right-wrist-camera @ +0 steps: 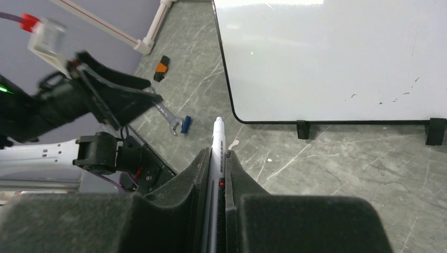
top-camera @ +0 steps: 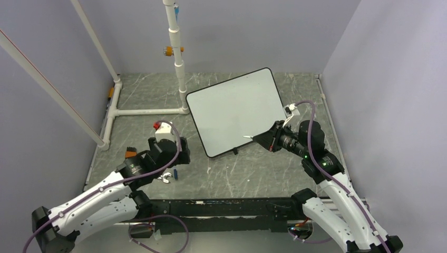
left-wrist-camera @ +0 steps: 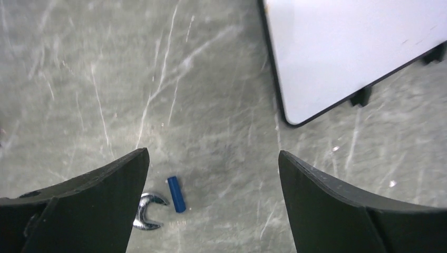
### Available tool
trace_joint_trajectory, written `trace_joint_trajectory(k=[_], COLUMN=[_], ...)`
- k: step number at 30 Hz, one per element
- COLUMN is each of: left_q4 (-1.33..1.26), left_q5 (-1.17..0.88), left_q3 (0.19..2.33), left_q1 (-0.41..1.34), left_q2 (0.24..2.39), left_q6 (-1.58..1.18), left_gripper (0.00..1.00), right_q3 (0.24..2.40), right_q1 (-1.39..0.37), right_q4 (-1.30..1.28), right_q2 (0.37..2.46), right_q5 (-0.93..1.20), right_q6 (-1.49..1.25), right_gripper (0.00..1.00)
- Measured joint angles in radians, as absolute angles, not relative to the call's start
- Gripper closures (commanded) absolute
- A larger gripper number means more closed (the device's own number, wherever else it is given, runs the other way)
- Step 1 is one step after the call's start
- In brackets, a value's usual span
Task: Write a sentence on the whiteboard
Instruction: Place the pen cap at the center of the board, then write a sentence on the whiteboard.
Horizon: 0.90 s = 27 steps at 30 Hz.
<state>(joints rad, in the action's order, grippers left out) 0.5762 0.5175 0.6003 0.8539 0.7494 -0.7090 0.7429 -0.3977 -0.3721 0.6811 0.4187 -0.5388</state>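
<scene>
black-framed whiteboard (top-camera: 234, 110) near the marker (right-wrist-camera: 217, 145) in right fingers (right-wrist-camera: 192, 182)

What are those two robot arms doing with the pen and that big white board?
The right gripper is clamped on a marker, with the tip pointing at the near edge of the whiteboard. The board has no writing on it yet, only a few tiny specks. The left gripper hangs open above the table, past a small blue cap, likely the marker's, which lies beside a wrench. So it looks ready to start writing.
</scene>
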Motion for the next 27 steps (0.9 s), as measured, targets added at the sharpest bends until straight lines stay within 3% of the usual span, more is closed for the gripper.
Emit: trace_joint_trajectory(k=[6,12,19,23,27], left_q4=[0.577,0.541,0.376,0.231,0.125], left_q5=[0.403,0.159,-0.278,-0.556,-0.756], left_q3=[0.775,0.905,0.908,0.886,0.886], left_q1=[0.729,0.529,0.308,0.157,0.116], left_q2=[0.75,0.846,0.957,1.025,1.141], left_q6=[-0.496,-0.323,-0.216,-0.228,-0.253], left_gripper=[0.01,0.01,0.01,0.06,0.07], right_q3=[0.723,0.716,0.711,0.709,0.701], right_q1=[-0.398,-0.398,-0.398,-0.398,-0.398], right_q4=[-0.374,-0.373,-0.373,-0.366,-0.336], right_q2=[0.681,0.672,0.658,0.647,0.644], right_q5=[0.42,0.42,0.421,0.43,0.449], right_q6=[-0.534,-0.534,-0.534,-0.534,-0.54], right_gripper=[1.0,1.0,1.0,1.0,1.0])
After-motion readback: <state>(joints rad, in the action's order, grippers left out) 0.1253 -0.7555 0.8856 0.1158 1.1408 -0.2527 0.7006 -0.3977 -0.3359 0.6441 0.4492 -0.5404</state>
